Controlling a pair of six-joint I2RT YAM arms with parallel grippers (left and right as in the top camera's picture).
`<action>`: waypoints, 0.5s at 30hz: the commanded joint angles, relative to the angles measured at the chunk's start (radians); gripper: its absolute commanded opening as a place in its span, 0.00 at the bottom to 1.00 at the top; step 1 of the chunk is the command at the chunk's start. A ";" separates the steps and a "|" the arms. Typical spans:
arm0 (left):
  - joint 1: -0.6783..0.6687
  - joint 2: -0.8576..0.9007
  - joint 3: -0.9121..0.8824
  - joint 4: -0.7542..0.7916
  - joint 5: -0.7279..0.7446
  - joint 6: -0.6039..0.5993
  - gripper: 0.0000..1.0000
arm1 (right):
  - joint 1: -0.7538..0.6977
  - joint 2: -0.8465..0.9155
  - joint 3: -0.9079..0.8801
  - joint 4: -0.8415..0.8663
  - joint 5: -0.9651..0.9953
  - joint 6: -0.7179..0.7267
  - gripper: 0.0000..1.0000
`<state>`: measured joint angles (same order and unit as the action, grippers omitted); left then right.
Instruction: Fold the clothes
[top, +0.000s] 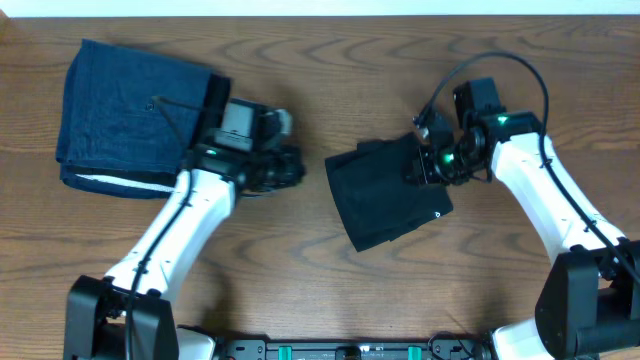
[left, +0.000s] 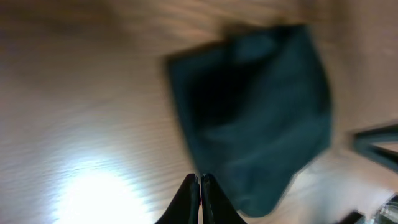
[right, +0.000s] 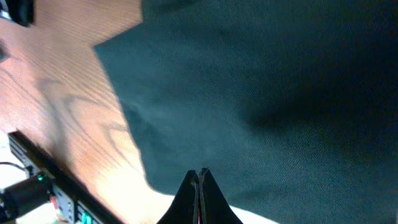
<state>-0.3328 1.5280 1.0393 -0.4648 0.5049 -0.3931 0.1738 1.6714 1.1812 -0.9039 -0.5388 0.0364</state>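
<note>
At table centre, the black shirt (top: 385, 198) lies folded into a compact, nearly square packet, skewed to the table edge. The right gripper (right: 200, 179), jaws closed and empty, sits over its upper-right edge. The left gripper (left: 200, 185), also closed and empty, stands apart to the left.

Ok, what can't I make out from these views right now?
Overhead: the right arm covers the folded black fabric shirt's upper right corner.
Left wrist: motion blur smears the shirt; creases and marks unreadable.
Right wrist: the shirt runs off the top and right edges.
Overhead: the left arm covers the folded dark-blue denim-like garment's right edge.
</note>
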 joint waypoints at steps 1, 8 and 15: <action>-0.068 0.007 -0.004 0.047 0.037 0.000 0.06 | -0.008 0.006 -0.075 0.050 -0.043 -0.008 0.01; -0.127 0.077 -0.005 0.141 0.034 -0.002 0.06 | -0.008 0.006 -0.215 0.227 -0.050 -0.008 0.01; -0.131 0.248 -0.005 0.196 0.034 -0.004 0.06 | -0.009 0.006 -0.248 0.239 -0.043 0.003 0.01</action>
<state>-0.4614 1.7134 1.0389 -0.2810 0.5350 -0.3939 0.1722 1.6752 0.9470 -0.6640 -0.5686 0.0372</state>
